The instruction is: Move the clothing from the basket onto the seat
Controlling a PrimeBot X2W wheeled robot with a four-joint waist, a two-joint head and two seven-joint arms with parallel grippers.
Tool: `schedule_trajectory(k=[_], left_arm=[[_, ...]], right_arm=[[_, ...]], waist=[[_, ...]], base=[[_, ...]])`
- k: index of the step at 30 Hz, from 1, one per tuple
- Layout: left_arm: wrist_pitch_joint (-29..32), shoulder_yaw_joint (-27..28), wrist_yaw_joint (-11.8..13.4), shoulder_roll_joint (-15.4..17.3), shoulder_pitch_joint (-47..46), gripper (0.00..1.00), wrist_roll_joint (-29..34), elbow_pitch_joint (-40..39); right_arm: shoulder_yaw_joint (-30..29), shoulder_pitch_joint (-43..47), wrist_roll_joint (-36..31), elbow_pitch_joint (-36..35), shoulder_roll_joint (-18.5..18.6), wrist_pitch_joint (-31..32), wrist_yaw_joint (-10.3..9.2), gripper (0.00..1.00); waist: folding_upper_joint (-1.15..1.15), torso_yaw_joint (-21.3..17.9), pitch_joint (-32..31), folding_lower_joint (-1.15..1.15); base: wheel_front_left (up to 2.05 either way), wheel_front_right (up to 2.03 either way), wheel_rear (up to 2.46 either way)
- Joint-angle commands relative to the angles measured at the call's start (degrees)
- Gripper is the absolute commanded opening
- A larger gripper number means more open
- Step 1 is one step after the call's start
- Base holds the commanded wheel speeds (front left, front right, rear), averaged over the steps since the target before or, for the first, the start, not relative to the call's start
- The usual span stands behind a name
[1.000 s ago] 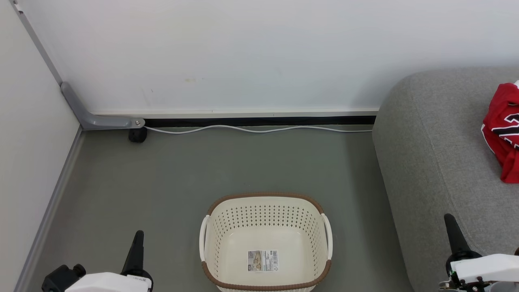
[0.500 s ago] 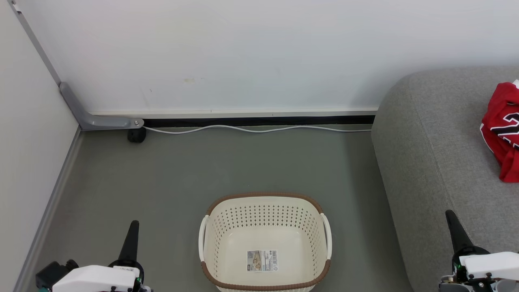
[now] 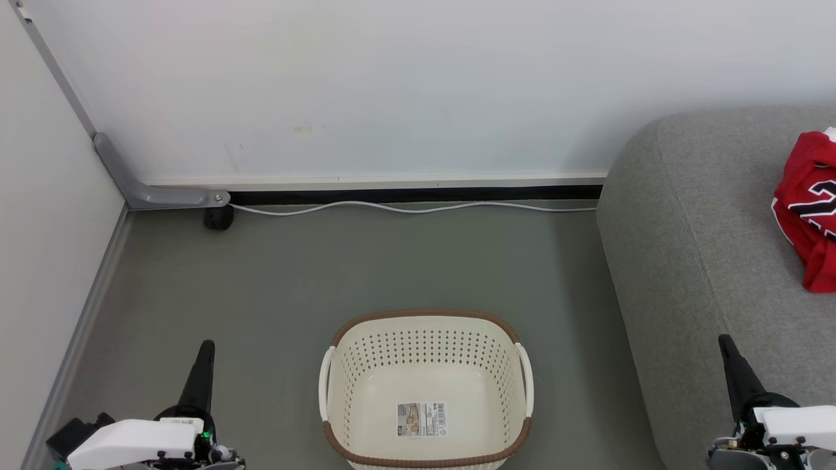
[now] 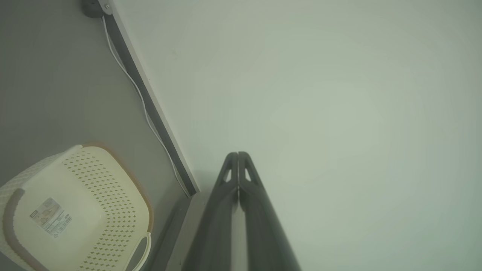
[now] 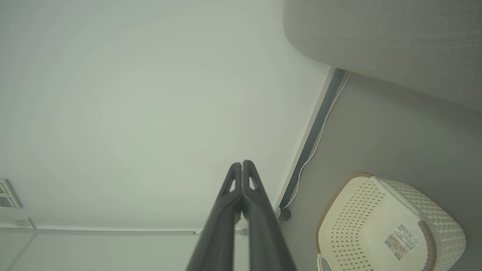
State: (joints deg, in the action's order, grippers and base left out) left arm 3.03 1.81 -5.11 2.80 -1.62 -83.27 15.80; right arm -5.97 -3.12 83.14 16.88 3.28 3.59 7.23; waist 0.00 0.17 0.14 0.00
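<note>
Found basket [image 3: 424,343] empty and clothing [image 3: 806,209] lying on seat [image 3: 705,248], left end effector [image 3: 206,349] and right end effector [image 3: 726,346] both pinched closed and empty; judged parking clear of basket sufficient.

One basket [image 3: 424,315], one seat [image 3: 692,261], one red clothing heap [image 3: 804,222], one cable [image 3: 418,209], one left gripper [image 3: 207,346], one right gripper [image 3: 724,341]

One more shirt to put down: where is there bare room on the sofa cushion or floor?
The grey woven sofa cushion is bare from its rounded left edge to the crumpled red jersey, the one crowded spot. The grey floor is free between the cream perforated basket and the white cable by the wall.
</note>
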Motion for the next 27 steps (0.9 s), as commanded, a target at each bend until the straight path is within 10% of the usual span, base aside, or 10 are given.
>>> schedule_trajectory(k=[1, 27], left_arm=[[0.6, 2.1, -1.1, 0.7, -3.3, 0.00, -1.7, -1.6], [2.9, 4.0, -2.4, 0.6, -4.5, 0.00, -9.5, -1.8]], right_arm=[[0.6, -2.7, 1.5, -2.2, 0.3, 0.8, 0.24, 0.00], [-0.6, -3.1, 9.0, -2.9, -0.4, 2.9, 0.25, 0.00]], waist=[[0.00, 0.0, 0.0, 0.00], [0.00, -0.2, 0.0, 0.00]], base=[[0.00, 0.00, 0.00], [0.00, 0.00, 0.00]])
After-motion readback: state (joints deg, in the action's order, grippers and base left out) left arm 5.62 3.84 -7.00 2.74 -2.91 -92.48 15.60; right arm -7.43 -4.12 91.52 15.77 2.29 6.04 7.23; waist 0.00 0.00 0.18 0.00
